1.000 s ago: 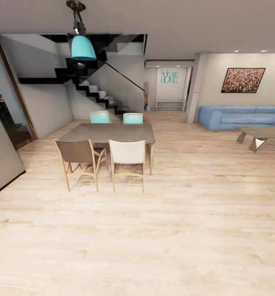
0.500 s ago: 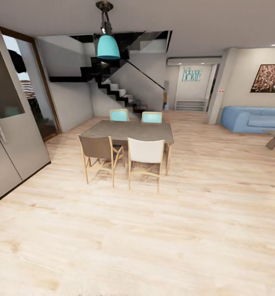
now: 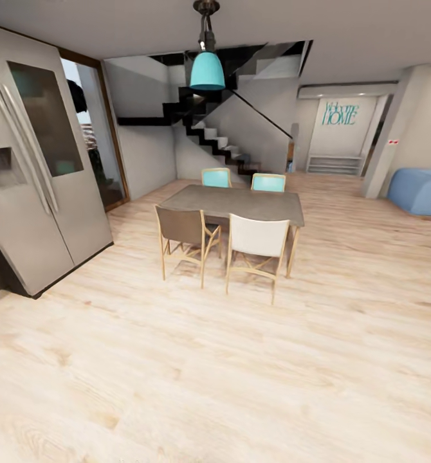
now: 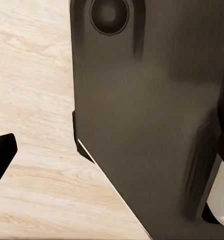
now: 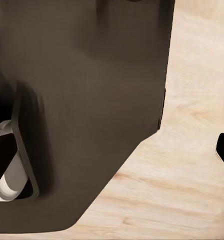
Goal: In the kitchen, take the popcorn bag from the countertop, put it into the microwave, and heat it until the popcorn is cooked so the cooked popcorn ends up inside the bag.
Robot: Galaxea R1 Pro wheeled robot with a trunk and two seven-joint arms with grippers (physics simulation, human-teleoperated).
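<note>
Popcorn bag is being sought; fridge (image 3: 35, 167) beside the dining table (image 3: 238, 202) risks being clipped; gripper states cannot be told.

Head camera faces dining table (image 3: 238, 204); wrist cameras — probably downward — share floor (image 4: 36, 100).

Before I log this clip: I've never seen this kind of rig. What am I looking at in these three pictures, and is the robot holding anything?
This is a simulated wheeled robot with two arms, on its way through a house. The large picture comes from its head camera: a dining table with four chairs, a turquoise pendant lamp above it, a steel fridge at the left, stairs behind, and a blue sofa at the right edge. The two small pictures come from cameras near each claw; they look down past the robot's dark body at the wooden floor. Nothing shows as held, and whether the claws are open cannot be told. The popcorn bag and microwave are not reached yet.
</note>
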